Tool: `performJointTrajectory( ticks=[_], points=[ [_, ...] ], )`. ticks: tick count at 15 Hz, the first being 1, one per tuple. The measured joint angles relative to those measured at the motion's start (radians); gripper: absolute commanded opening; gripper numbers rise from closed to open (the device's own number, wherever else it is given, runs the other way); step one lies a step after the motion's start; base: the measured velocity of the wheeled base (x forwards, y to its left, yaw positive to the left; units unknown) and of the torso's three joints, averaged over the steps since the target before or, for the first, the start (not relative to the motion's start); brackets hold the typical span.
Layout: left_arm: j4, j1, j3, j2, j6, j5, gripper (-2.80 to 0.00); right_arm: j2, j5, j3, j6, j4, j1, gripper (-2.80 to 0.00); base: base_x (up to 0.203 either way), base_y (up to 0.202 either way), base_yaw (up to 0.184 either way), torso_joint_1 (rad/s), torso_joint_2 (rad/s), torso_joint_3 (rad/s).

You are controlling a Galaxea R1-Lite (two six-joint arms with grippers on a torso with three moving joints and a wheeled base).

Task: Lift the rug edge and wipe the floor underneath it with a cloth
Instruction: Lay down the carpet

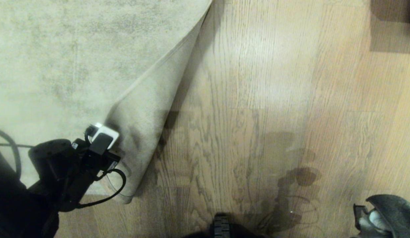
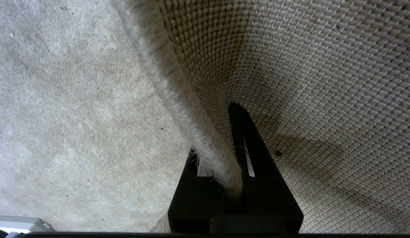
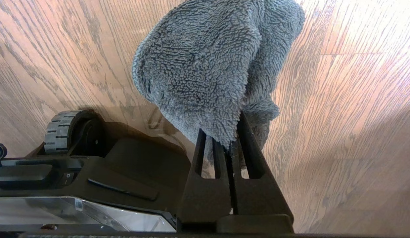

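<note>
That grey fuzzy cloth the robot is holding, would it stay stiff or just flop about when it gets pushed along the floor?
Probably floppy: the cloth sags in soft folds from the shut right gripper. It looks light, since a pinch on one edge carries it. Its fuzzy pile likely drags on the floor rather than sliding.

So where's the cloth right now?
The cloth hangs pinched in the right tool, above bare floor at the head view's lower right, well away from the lifted rug edge.
</note>
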Motion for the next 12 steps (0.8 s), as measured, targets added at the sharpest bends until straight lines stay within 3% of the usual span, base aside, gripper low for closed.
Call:
performJointTrajectory(
  ticks=[4, 7, 12],
  points=[
    [0.0, 0.0, 0.002, -0.005, 0.003, -0.001, -2.8, 0.0, 0.0, 0.0, 0.001, 0.0, -0.003, -2.8, 0.0, 0.0, 0.0, 0.0, 0.0, 0.0],
    [0.002, 0.0, 0.004, -0.014, 0.003, -0.002, -2.8, -0.005, 0.0, 0.0, 0.001, 0.0, -0.054, -2.8, 0.0, 0.0, 0.0, 0.0, 0.0, 0.0],
    [0.003, -0.001, 0.008, -0.036, 0.0, -0.001, -2.8, -0.177, 0.0, 0.0, 0.002, 0.001, -0.067, -2.8, 0.0, 0.0, 0.0, 0.0, 0.0, 0.0]
  ],
)
